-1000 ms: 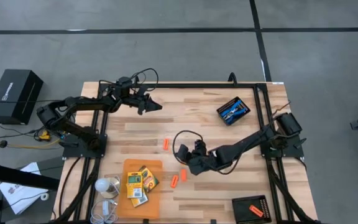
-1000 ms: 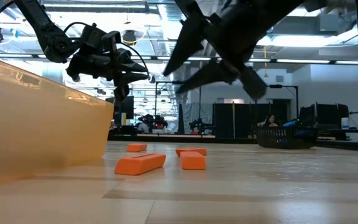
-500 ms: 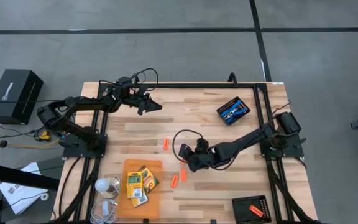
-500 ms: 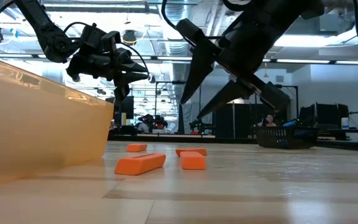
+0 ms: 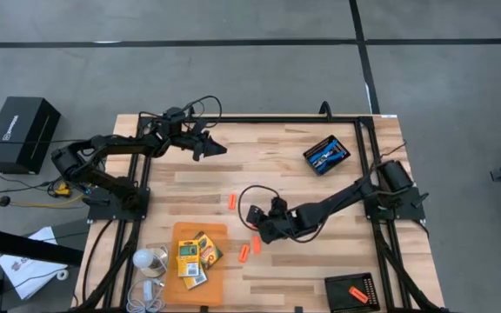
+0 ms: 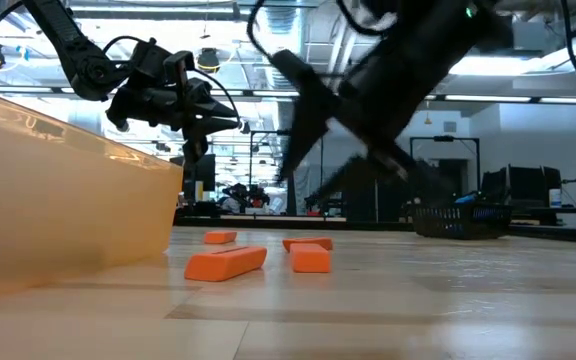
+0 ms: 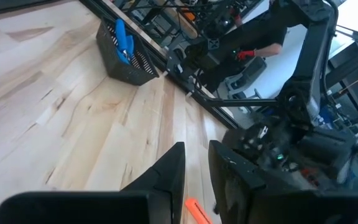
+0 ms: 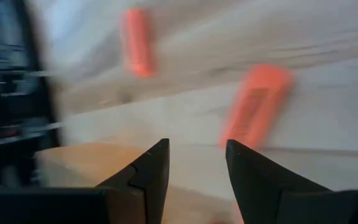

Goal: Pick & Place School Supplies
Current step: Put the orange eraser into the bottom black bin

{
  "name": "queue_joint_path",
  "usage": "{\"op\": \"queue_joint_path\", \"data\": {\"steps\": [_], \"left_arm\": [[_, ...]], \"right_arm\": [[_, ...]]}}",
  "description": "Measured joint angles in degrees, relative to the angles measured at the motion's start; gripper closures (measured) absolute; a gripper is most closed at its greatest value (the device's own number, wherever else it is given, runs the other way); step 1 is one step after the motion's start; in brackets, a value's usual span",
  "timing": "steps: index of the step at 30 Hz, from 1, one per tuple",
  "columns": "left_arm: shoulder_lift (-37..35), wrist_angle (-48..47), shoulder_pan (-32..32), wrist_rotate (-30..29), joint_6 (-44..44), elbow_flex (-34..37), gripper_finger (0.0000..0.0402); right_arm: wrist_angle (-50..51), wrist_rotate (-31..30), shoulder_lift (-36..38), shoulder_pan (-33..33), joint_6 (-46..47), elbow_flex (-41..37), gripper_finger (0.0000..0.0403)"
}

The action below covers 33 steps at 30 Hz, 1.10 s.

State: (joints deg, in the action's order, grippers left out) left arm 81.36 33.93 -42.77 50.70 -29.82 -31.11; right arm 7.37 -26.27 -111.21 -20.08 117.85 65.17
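Note:
Four short orange sticks lie flat on the wooden table: one (image 5: 231, 201) mid-table and three (image 5: 244, 253) (image 5: 256, 245) beside the orange sheet (image 5: 200, 233). My right gripper (image 5: 255, 232) hovers just above and right of those three, open, slanting down, with nothing between its fingers. In the right wrist view (image 8: 194, 146) one stick (image 8: 253, 106) lies just ahead of the fingertips and another (image 8: 137, 42) farther off. Yellow-and-green crayon boxes (image 5: 195, 255) lie on the sheet. Blue scissors (image 5: 324, 155) lie in a black tray (image 5: 341, 158) at the far right. My left gripper (image 5: 222, 149) waits at the far left, raised, slightly open and empty.
A second black tray (image 5: 342, 285) with an orange item stands at the near right corner. A white object (image 5: 149, 259) and cables lie at the near left corner. Black frame rails (image 5: 368, 130) run along the table's sides. Bare wood stretches between the two arms.
My right gripper has sunk toward the three orange sticks beside the sheet and has tipped more steeply downward, with its fingers still apart. The sticks, the boxes and my left arm have stayed where they were.

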Motion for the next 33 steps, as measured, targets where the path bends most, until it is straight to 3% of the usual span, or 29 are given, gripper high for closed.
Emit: {"op": "queue_joint_path", "data": {"steps": [3,33], "left_arm": [[0.0,-0.8,0.0,-0.1,0.0,0.0,0.0334],[0.0,-2.2,-0.1,-0.3,1.1,0.0,0.0334]], "right_arm": [[-4.2,1.0,-2.7,0.0,0.2,0.3,0.0254],[0.4,2.3,-2.1,1.1,0.7,0.1,0.0255]]}}
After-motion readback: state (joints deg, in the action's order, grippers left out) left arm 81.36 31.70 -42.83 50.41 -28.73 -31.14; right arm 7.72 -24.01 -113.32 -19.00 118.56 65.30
